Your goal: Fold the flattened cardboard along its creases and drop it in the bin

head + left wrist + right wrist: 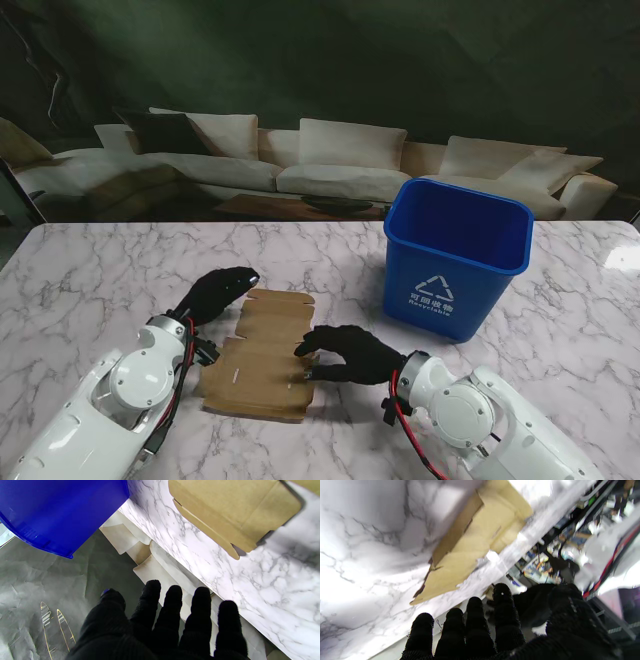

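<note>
The flattened brown cardboard [262,362] lies on the marble table, between my two hands. Its creased flaps also show in the left wrist view as the cardboard [225,512] and in the right wrist view as the cardboard [470,550]. My left hand [218,290], in a black glove, is over the sheet's far left corner with its fingers [172,605] straight and holding nothing. My right hand [350,352] is at the sheet's right edge, with curled fingertips at or just over that edge. Its fingers [475,620] are apart with nothing between them. The blue bin [457,252] stands upright at the far right.
The marble table [100,290] stretches to the left and to the far side of the cardboard. A pale sofa [340,160] sits beyond the table's far edge. The blue bin [57,512] fills one corner of the left wrist view.
</note>
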Controlling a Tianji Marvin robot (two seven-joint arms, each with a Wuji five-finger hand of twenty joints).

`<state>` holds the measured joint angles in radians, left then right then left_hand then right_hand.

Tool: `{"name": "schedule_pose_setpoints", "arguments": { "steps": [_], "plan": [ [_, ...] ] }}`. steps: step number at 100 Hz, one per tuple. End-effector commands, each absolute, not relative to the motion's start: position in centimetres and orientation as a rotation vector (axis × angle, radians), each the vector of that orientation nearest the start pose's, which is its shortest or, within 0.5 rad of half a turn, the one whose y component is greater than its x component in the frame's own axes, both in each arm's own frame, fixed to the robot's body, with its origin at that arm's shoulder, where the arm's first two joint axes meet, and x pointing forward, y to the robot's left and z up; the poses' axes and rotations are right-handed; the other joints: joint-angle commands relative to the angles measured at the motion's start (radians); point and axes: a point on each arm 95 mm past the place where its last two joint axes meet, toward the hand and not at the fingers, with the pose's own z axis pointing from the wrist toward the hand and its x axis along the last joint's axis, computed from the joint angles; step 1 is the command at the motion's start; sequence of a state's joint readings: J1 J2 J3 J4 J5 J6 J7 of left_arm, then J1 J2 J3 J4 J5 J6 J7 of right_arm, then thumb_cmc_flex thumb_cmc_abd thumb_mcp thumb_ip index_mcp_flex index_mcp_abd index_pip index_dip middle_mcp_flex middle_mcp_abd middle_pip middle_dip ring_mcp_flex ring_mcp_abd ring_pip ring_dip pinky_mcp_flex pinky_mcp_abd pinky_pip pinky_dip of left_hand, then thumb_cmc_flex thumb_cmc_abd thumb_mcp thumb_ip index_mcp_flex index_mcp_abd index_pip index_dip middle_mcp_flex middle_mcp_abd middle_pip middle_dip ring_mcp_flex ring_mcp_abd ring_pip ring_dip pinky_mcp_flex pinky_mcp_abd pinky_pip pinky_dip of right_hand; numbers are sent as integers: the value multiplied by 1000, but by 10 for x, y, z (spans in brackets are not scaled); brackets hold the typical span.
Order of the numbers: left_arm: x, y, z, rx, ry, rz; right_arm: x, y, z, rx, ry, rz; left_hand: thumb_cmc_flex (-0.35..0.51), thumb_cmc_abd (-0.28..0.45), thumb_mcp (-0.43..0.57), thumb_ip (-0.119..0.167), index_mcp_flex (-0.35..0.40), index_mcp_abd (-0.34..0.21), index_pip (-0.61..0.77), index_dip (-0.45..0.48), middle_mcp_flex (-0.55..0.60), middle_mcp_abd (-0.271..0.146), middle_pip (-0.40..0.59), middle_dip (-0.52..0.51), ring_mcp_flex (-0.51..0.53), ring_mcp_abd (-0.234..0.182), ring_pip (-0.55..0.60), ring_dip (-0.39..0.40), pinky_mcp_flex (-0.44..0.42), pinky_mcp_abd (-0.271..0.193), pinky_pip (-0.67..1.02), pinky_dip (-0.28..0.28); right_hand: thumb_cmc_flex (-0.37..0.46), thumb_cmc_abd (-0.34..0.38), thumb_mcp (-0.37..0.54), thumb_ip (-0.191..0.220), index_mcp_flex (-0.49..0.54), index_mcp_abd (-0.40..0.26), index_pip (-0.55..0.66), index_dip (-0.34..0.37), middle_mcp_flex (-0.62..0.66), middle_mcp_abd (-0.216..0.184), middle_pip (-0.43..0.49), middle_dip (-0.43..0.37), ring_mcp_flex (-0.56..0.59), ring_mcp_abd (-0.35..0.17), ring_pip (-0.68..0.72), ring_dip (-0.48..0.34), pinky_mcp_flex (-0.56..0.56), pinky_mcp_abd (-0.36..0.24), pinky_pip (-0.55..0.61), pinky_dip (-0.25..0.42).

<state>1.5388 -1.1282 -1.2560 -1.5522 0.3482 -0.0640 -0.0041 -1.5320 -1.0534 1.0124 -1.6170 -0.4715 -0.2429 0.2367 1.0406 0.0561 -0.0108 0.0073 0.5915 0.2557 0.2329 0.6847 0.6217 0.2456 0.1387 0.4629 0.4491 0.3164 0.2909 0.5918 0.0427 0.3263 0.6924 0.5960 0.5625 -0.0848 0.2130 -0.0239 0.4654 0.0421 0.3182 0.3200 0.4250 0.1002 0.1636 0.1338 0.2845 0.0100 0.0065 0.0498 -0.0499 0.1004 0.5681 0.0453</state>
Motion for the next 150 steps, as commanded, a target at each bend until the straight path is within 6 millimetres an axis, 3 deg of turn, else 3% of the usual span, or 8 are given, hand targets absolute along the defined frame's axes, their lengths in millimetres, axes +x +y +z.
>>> {"name": "schedule_pose_setpoints", "arguments": {
  "steps": [1, 16, 41, 71, 97, 124, 134, 150],
  "plan": [
    [416, 9, -321, -1793, 1114, -1902, 353, 82, -358, 1553, 1937, 1914, 8, 50, -23, -26, -9, -4, -13, -9, -14, -1, -17, -7, -9, 5, -21, -5, -14, 18, -18, 0, -31, 49, -32, -13, -25, 22, -25, -29, -22, -14, -68, -32, -45, -47, -28, -22, -27, -62, -45, -55],
    [416, 9, -321, -1791, 1115, -1899, 356, 93, -365, 1414, 2065, 1858, 7, 50, -23, -26, -8, -3, -13, -10, -13, -2, -17, -7, -8, 5, -21, -5, -14, 18, -18, 0, -32, 74, -60, -14, -37, 28, -37, -47, -75, -40, -194, -119, -115, -69, -34, -36, -9, -83, -195, -69],
    [417, 7, -323, -1800, 1134, -1892, 366, 114, -372, 1352, 2160, 1808, 8, 50, -23, -26, -9, -5, -13, -10, -14, -2, -18, -7, -9, 4, -22, -5, -14, 18, -18, 1, -27, 119, -113, -16, -36, 21, -42, -59, -145, -104, -197, -135, -164, -117, -39, -46, 86, -97, -581, -49],
    [417, 7, -326, -1799, 1153, -1878, 377, 117, -389, 1389, 2313, 1697, 7, 50, -23, -26, -9, -5, -13, -10, -13, 0, -18, -7, -9, 5, -22, -5, -14, 18, -18, 1, 38, 175, -198, -16, 6, 36, -17, -57, -14, -146, -165, -64, -98, -136, -31, -29, 89, -98, -586, -45],
    [419, 5, -330, -1813, 1173, -1856, 382, 99, -401, 1410, 2337, 1648, 8, 51, -23, -26, -8, -5, -12, -9, -14, -1, -18, -8, -9, 5, -22, -6, -14, 18, -19, 1, 57, 190, -226, -15, 105, 21, 77, 32, 24, -117, 138, 72, -14, -125, -11, -2, 101, -92, -559, 37],
    [426, 2, -328, -1812, 1209, -1830, 387, 87, -403, 1368, 2371, 1613, 4, 50, -23, -26, -10, -7, -16, -13, -50, -6, -46, -39, -21, -4, -53, -33, -11, 11, -61, -22, 57, 180, -226, -15, 147, -8, 123, 90, 78, -114, 207, 101, 21, -126, 3, 14, 111, -86, -515, 61],
    [435, 3, -321, -1810, 1248, -1814, 388, 84, -403, 1358, 2381, 1606, 3, 49, -24, -27, -13, -10, -17, -14, -76, -10, -57, -57, -30, -8, -65, -45, -12, 7, -75, -31, 54, 178, -224, -15, 154, -12, 109, 127, 88, -112, 209, 101, 27, -127, 5, 19, 43, -80, -300, 4],
    [456, 4, -312, -1817, 1322, -1764, 387, 84, -406, 1373, 2366, 1610, -2, 44, -24, -29, -18, -17, -18, -14, -131, -18, -76, -116, -51, -25, -100, -88, -5, -8, -121, -56, 55, 172, -223, -13, 147, -13, 115, 131, 83, -111, 217, 106, 31, -125, 1, 17, 15, -79, -203, -35]
  ]
}}
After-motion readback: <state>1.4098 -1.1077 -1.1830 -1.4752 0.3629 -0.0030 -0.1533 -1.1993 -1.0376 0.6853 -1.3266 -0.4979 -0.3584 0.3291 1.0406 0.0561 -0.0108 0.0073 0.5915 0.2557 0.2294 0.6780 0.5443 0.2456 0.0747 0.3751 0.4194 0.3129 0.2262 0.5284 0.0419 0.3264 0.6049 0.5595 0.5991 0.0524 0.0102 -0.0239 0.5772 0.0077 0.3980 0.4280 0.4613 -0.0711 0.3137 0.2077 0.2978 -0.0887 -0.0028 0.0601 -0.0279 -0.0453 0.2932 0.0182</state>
